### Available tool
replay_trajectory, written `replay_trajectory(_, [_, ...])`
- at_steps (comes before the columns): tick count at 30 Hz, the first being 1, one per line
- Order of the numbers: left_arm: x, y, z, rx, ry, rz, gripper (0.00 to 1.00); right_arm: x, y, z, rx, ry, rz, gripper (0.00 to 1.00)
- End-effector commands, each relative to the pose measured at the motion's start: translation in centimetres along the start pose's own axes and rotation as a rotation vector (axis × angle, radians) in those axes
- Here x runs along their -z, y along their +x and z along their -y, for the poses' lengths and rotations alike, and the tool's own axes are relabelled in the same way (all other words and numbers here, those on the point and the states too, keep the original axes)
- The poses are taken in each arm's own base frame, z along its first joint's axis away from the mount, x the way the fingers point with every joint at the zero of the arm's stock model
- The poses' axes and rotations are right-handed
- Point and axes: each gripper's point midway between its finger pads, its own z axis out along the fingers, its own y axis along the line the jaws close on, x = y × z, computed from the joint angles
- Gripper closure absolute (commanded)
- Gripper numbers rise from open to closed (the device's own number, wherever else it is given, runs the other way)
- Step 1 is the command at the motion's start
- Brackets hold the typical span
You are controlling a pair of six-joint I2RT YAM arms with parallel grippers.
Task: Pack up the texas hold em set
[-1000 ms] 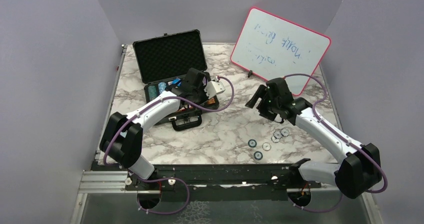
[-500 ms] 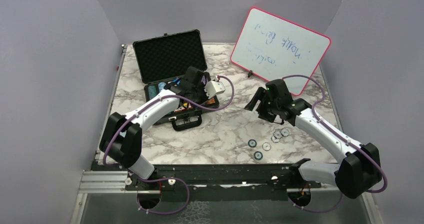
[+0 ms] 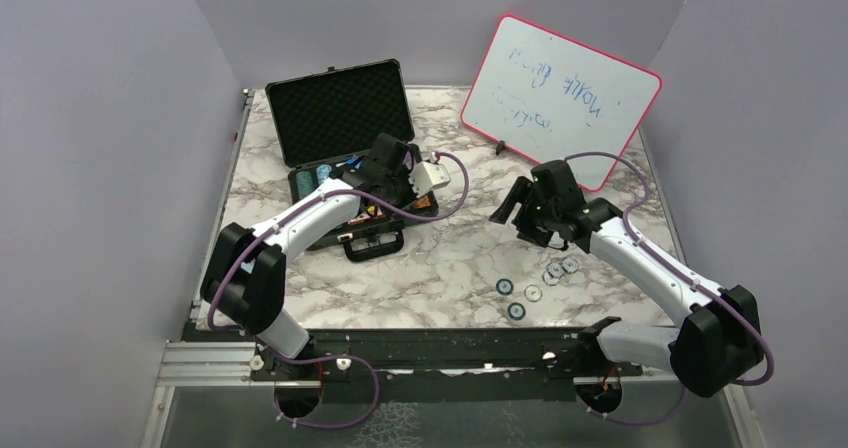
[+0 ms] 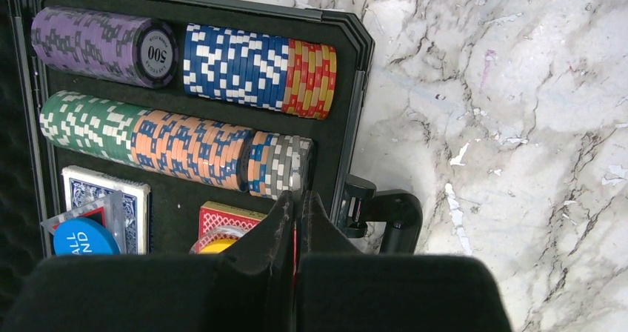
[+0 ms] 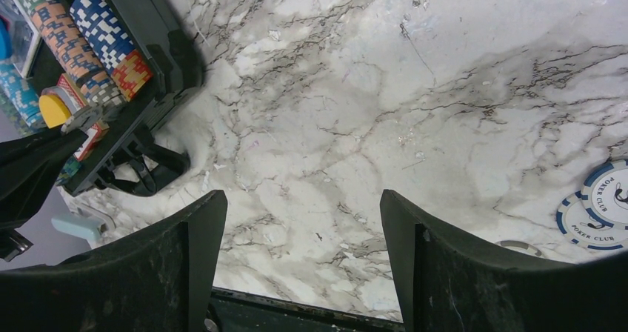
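Currently: black case lies open at the far left of the worktop. Its foam-lined lid stands up behind it and the handle is on the near edge.

Contents, counted from the left wrist view:
- Chips stand on edge in two rows, six colour groups in all.
- Upper row: purple stack with a "500" face showing, blue stack, red-and-yellow stack.
- Lower row: green stack, orange-and-blue stack, grey stack.
- Two card decks: blue-backed deck and red deck.
- Two round buttons: blue button and yellow button, both partly hidden.

Left fingers are over the case and drawn together, with only a thin slit between them. Their tips sit just at the end of the grey stack. I cannot tell whether anything is pinched in the slit.

Right fingers are spread wide apart with nothing between them. They hang above bare marble, between the case and the loose chips.

Loose chips on the worktop near the right arm:
- Three lie singly: first chip, second chip, third chip.
- Just beyond them is a tight chip cluster, too small to count from above.
- The right wrist view shows two overlapping blue-and-white chips at its edge.

One pink-framed whiteboard with blue scribble leans at the far right.
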Motion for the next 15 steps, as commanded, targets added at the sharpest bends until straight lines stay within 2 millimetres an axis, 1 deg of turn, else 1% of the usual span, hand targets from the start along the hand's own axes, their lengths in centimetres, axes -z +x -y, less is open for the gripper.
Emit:
replay_trajectory(1, [-0.3,0.9,-0.4,0.002,-0.019,-0.038,1.00,0.1,0.5,0.5,0.010,0.016,-0.012,0.22])
replay_trajectory(6, [0.1,0.3,-0.8,0.009,-0.036,-0.019,1.00,0.1,0.5,0.4,0.007,0.015,-0.011,0.22])
replay_trajectory(8, [0.4,-0.4,-0.4,0.008,-0.013,0.013,1.00,0.1,0.5,0.5,0.006,0.015,-0.012,0.22])
replay_trajectory(11, [0.9,-1.5,0.7,-0.001,0.043,0.069,1.00,0.1,0.5,0.5,0.006,0.015,-0.013,0.22])
replay_trajectory(15, [0.7,-1.1,1.5,0.004,0.074,0.068,1.00,0.0,0.9,0.7,0.002,0.020,-0.025,0.22])
